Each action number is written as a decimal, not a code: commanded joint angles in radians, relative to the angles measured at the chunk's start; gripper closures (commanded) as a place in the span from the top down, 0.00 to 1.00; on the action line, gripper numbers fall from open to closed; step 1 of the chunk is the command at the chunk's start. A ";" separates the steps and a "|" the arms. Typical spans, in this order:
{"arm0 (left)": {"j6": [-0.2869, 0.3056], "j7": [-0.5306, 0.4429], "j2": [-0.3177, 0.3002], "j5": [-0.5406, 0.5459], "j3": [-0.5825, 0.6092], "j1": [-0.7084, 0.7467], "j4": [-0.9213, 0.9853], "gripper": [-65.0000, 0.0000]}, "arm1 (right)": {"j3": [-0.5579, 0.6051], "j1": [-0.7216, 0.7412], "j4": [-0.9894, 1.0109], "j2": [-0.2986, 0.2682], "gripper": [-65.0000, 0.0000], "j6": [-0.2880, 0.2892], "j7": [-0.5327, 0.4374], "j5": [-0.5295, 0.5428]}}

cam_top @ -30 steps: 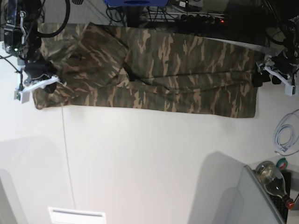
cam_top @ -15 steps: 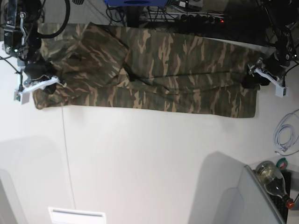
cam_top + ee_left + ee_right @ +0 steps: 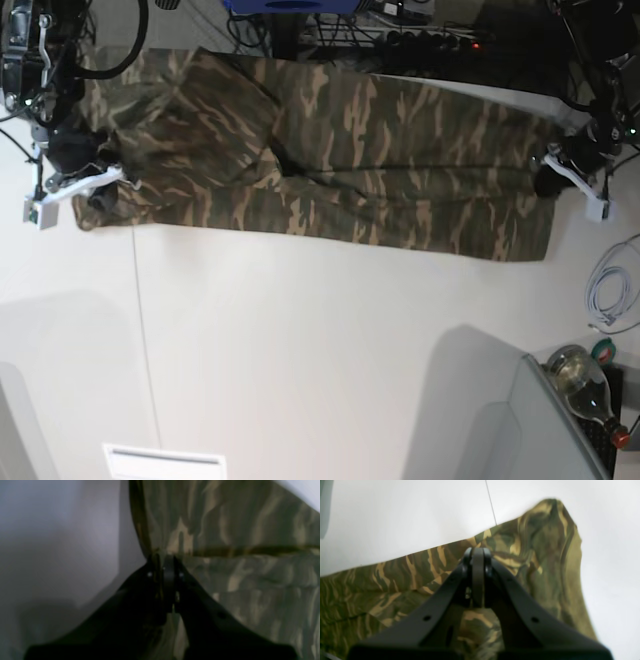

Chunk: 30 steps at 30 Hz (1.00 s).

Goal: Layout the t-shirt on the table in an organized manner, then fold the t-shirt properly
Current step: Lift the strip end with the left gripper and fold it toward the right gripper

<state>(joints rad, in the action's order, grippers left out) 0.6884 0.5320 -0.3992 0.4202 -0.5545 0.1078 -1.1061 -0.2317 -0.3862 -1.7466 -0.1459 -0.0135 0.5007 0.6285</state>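
The camouflage t-shirt (image 3: pixel 350 150) lies stretched lengthwise along the far side of the white table (image 3: pixel 320 350). At the base view's right end, my left gripper (image 3: pixel 548 178) sits on the shirt's hem. The left wrist view shows this gripper (image 3: pixel 165 558) with its jaws together on the cloth edge of the t-shirt (image 3: pixel 250 580). At the other end, my right gripper (image 3: pixel 100 190) is shut on a puckered corner. In the right wrist view, folds of the t-shirt (image 3: pixel 382 585) rise toward the closed tips of my right gripper (image 3: pixel 477 551).
A thin dark seam (image 3: pixel 145 330) runs across the table. A white cable coil (image 3: pixel 610 285) and a glass bottle (image 3: pixel 585 385) sit at the right edge, beside a grey bin (image 3: pixel 520 420). A white sheet (image 3: pixel 165 462) lies at the near edge. Cables (image 3: pixel 400 35) crowd the far side.
My left gripper moved in over the shirt's right hem and closed on it. The hem now sits a little farther right. My right gripper shifted slightly left with its corner.
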 commanded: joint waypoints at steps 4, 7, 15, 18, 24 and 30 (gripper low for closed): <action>0.010 -0.017 0.019 0.016 0.003 0.074 -0.266 0.00 | -0.008 -0.003 -0.017 -0.010 0.01 0.010 -0.017 0.011; 0.010 -0.014 0.047 0.016 0.055 0.134 -0.420 0.00 | -0.013 -0.003 -0.016 -0.010 0.01 0.010 -0.017 0.011; -0.250 -0.014 0.049 0.016 0.390 0.201 -0.567 0.00 | -0.015 0.003 -0.016 -0.013 0.01 0.010 -0.017 0.011; -0.275 -0.014 0.050 0.016 0.500 0.200 -0.567 0.00 | -0.015 0.003 -0.016 -0.013 0.01 0.010 -0.017 0.011; -0.401 -0.014 0.052 0.016 0.713 0.154 -0.564 0.00 | -0.016 0.003 -0.013 -0.013 0.01 0.010 -0.017 0.011; -0.414 -0.014 0.096 0.016 0.822 0.123 -0.564 0.00 | -0.016 0.003 -0.013 -0.013 0.01 0.010 -0.017 0.011</action>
<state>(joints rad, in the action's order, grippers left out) 0.2646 0.5415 -0.2993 0.4225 0.2687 0.2405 -1.6531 -0.2424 -0.3882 -1.7454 -0.1482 -0.0135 0.5041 0.6292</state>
